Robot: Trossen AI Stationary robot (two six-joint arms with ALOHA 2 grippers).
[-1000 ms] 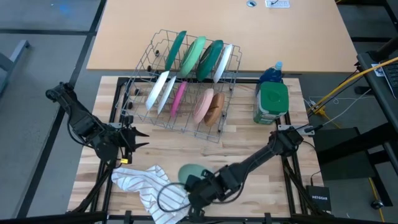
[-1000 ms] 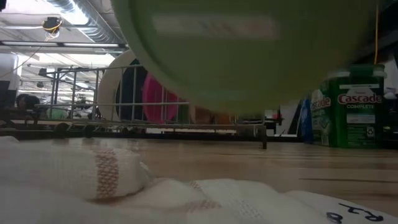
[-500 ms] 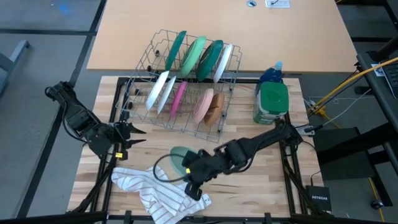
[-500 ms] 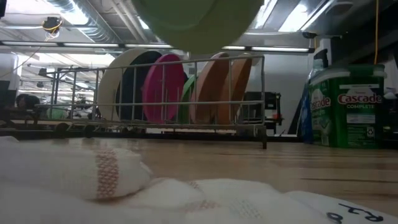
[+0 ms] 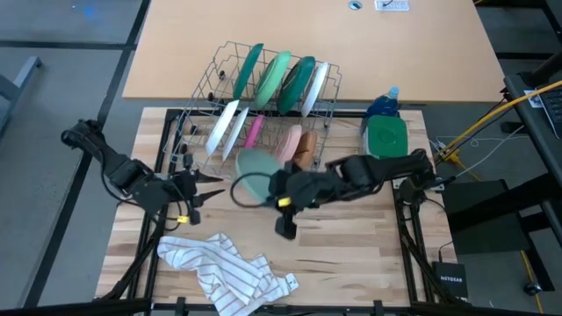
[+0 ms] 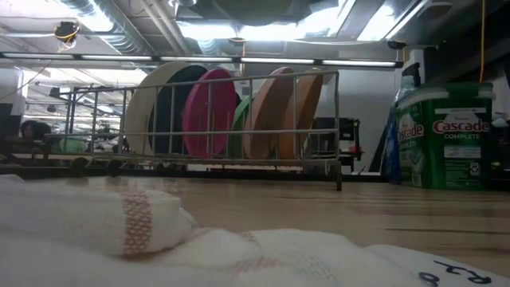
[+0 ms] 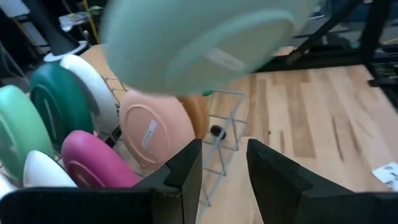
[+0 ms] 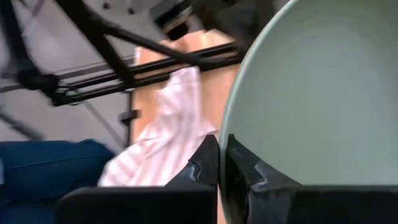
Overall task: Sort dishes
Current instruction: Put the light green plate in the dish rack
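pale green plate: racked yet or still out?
Out. The round pale green plastic plate hangs above the table beside the wire dish rack, its rim pinched in the right end effector; no slot holds it.

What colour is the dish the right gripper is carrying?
Pale green. The dish, pinched by the right gripper, shows best in the right wrist view.

Bright overhead strip lights (image 6: 263, 28), glare, motion-blurred wrist views, foreground cloth (image 6: 119, 227) unfocused.
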